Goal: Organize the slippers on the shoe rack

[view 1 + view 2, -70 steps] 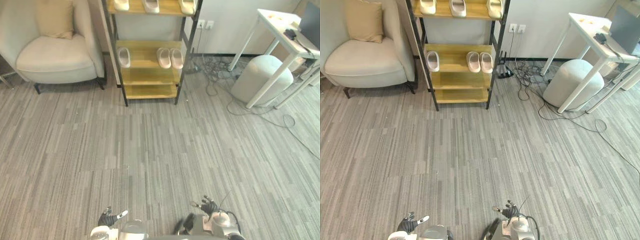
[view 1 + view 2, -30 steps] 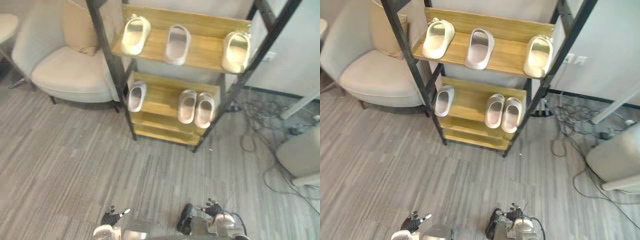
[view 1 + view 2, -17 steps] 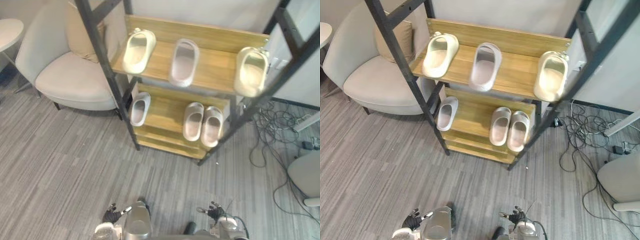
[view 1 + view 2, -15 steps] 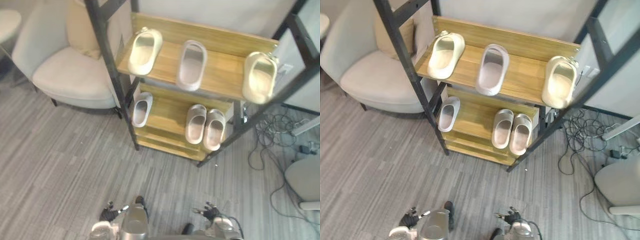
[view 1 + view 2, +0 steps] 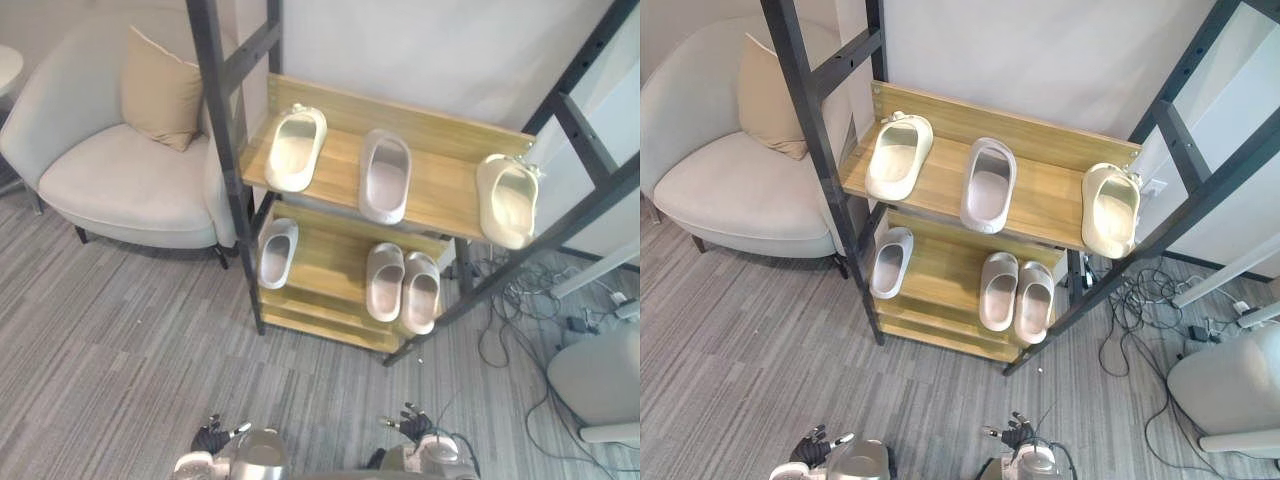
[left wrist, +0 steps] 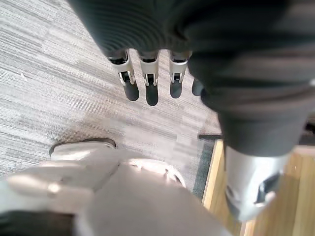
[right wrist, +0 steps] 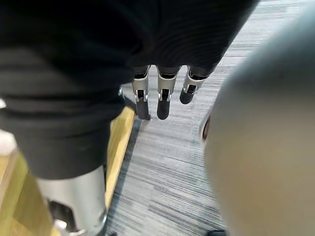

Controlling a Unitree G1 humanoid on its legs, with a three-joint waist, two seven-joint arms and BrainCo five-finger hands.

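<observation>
Left hand (image 5: 212, 438) and right hand (image 5: 412, 424) hang before the shoe rack (image 5: 446, 192), uncurled, empty; I should square up closer before reaching slippers (image 5: 276, 252).

shoe rack (image 5: 1050, 200) front open | black posts (image 5: 830, 150) flank | armchair (image 5: 730, 190) left

Cream slippers (image 5: 295, 150), black-framed wooden shoe rack (image 5: 446, 188), grey striped carpet (image 5: 120, 340)

No writing, label, number or sign can be read anywhere in view, neither on the wooden shoe rack (image 5: 450, 188) nor on the pale slippers (image 5: 385, 176) set on it
</observation>
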